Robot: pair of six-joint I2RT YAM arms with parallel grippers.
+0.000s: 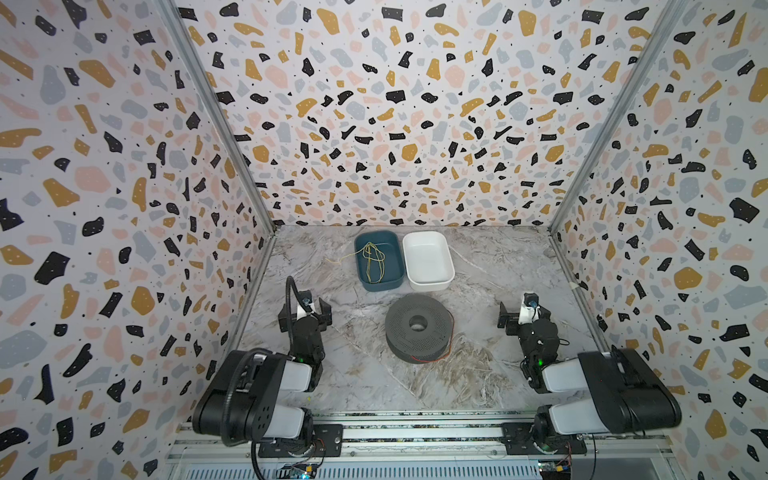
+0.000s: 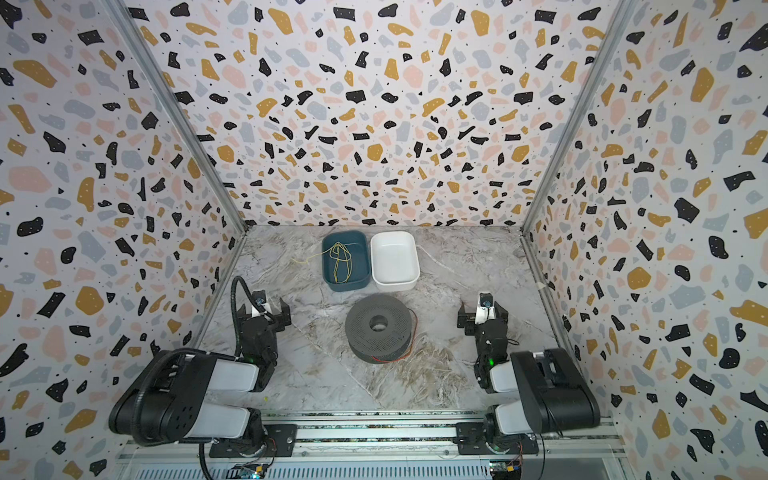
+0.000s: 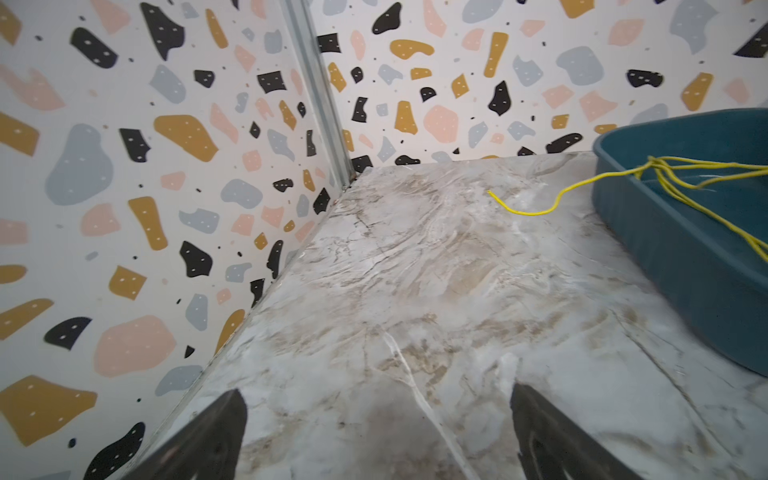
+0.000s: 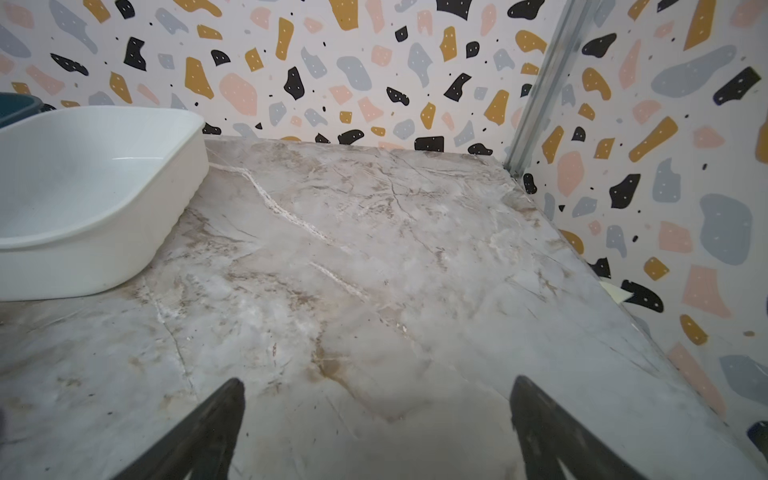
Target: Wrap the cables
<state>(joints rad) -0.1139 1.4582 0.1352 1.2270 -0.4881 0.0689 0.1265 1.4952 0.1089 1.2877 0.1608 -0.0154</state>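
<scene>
i see the left gripper point(image 1: 306, 307) and right gripper point(image 1: 524, 311) both spread wide, holding nothing. the cables point(image 1: 432, 358) loop loosely round the near side of the grey spool point(image 1: 399, 332), midway between them.

Red cables point(image 1: 430, 359), along the near and right side of the spool point(image 1: 399, 334)

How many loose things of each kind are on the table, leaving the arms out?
Bins: 2, a blue bin and a white bin
Spools: 1, the grey spool
Wires: 2, the red cable along the spool's near side, and a yellow-green wire in the blue bin with one end trailing out over its rim
Total: 5
</scene>
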